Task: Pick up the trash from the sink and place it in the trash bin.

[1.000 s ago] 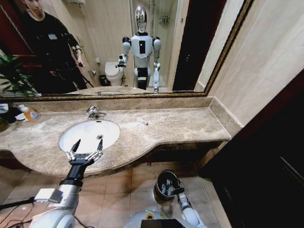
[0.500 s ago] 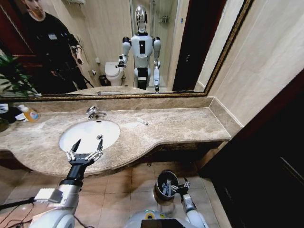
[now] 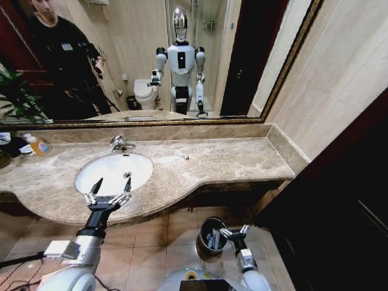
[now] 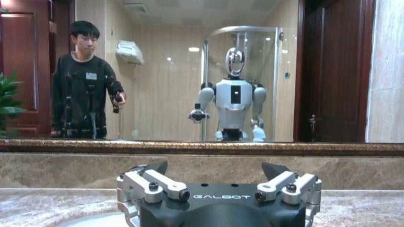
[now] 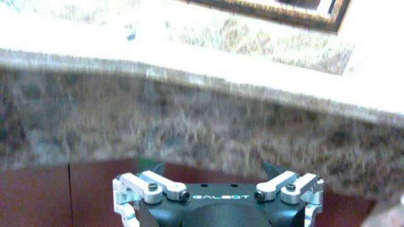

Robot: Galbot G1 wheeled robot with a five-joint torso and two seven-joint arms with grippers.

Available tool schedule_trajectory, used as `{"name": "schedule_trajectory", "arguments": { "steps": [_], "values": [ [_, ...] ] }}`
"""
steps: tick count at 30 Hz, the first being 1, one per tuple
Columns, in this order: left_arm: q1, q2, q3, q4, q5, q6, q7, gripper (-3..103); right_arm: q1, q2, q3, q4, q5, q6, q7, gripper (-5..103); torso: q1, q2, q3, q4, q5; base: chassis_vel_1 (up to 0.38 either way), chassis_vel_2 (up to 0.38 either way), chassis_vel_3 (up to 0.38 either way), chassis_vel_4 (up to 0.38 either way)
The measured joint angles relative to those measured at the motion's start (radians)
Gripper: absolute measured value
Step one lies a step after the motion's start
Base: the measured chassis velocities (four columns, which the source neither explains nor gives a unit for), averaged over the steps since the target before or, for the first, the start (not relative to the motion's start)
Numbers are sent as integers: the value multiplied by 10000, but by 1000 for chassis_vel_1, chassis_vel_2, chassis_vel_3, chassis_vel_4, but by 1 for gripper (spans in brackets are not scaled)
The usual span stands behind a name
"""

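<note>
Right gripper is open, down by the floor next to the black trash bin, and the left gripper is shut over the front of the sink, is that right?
Not quite. The left gripper is open, not shut; the head view shows its fingers spread over the front of the sink. The right gripper is indeed open, but raised well above the floor.

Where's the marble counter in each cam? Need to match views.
Head view: the beige veined marble counter spans the middle, around the white oval sink.
Left wrist view: a strip just beyond the left gripper, under the backsplash.
Right wrist view: its front edge, beyond the right gripper.
Shared landmark: the gilded mirror frame.
</note>
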State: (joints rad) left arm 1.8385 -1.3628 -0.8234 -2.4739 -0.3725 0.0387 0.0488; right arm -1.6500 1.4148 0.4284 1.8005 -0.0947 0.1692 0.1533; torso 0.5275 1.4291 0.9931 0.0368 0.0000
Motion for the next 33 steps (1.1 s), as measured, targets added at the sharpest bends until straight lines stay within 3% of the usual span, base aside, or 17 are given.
{"name": "schedule_trajectory", "arguments": {
  "steps": [10,14,15,17,23,25,33],
  "values": [
    [0,-1,1,1,0,0,0,100,789,-282,-189,2202,742,-1485,-225,100,0,0,0,0,0,0,0,0,0],
    [0,0,0,0,0,0,0,100,1824,-814,-463,2479,1239,-2700,-1049,100,0,0,1,0,1,0,0,0,0],
    [0,0,0,0,0,0,0,100,1824,-814,-463,2479,1239,-2700,-1049,100,0,0,1,0,1,0,0,0,0],
    [0,0,0,0,0,0,0,100,2753,-1137,-513,2089,1456,-3178,-1906,100,0,0,1,0,1,0,0,0,0],
    [0,0,0,0,0,0,0,100,4328,-1516,-747,1354,2279,-3907,-2743,100,1,-1,2,1,1,0,0,0,0],
    [0,0,0,0,0,0,-1,100,4999,-1647,-869,876,2505,-4051,-3425,100,1,-1,1,0,0,0,0,0,0],
    [0,0,0,0,0,0,0,100,6966,-1636,-2062,-754,2929,-4194,-3927,100,1,-1,2,0,0,0,0,0,0]
  ]
}}
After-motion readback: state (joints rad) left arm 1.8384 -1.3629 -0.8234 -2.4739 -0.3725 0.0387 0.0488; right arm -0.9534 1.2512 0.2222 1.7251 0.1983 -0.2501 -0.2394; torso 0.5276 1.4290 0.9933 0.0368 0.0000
